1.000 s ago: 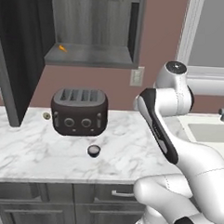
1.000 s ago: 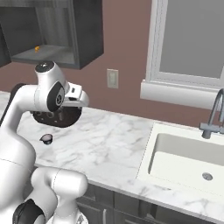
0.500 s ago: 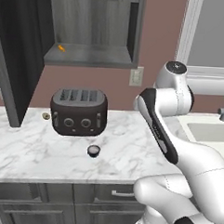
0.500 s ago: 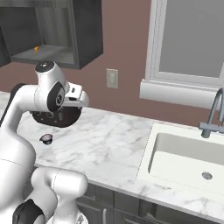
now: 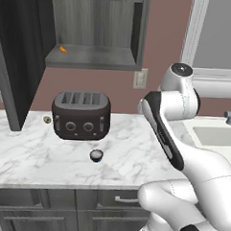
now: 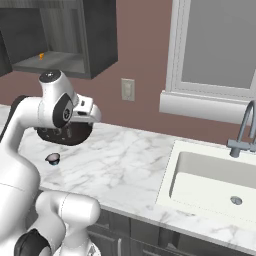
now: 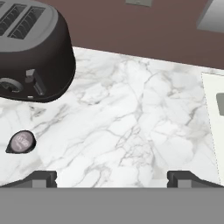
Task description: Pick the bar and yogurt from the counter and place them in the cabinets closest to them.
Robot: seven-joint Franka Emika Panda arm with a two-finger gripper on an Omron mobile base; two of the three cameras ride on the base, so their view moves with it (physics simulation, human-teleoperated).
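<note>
Because the end effector point(image 7: 111, 177) hangs with its tips spread wide and empty above bare counter point(image 7: 144, 127), off to one side of the yogurt point(image 7: 21, 142) standing just before the toaster point(image 7: 30, 52), a careless sideways reach could tip the little cup.

Marble, wood grain and dark gloss

The counter point(image 5: 33, 158) is showing polished white grey-veined marble; the cabinets point(image 5: 24, 60) are wearing matt dark wood grain; the toaster point(image 5: 81, 115) is gleaming smooth and dark.

Toaster point(image 6: 65, 134) mostly behind the arm in right base view – cut by the frame edge in hand view. Small orange thing point(image 5: 63, 50) on the cabinet shelf – too small to identify.
</note>
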